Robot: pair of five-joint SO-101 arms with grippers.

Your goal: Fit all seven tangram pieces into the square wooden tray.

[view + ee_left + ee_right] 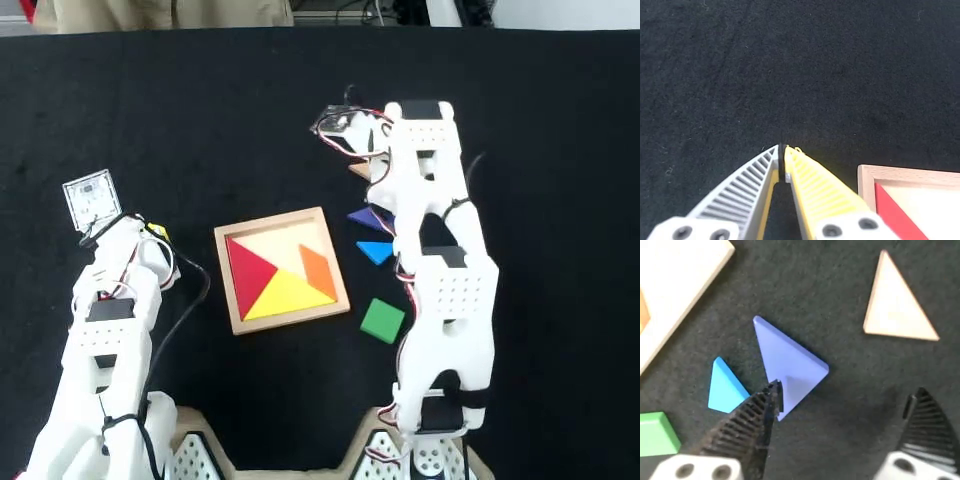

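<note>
The right gripper is hanging wide open over the black table and is gripping nothing. The tip of one black finger is lying over a corner of the purple triangle; whether it is touching the piece cannot be told. The other finger is standing well apart over bare cloth. Most of the purple triangle is sitting just ahead of the jaws' gap, toward the first finger's side. The blue triangle is lying just beside that same finger, on its outer side, and the green square is lying farther out the same way. The plain wooden triangle is lying ahead of the jaws, apart from the purple one.

The tray is sitting between the two arms, beyond the blue triangle from the right jaws. It is holding the red triangle, the yellow triangle and the orange piece, with pale floor showing above them.

The left gripper is pressing its jaws together at the tips, with nothing between them. A corner of the tray is lying just beside its yellow finger, not touching it.
</note>
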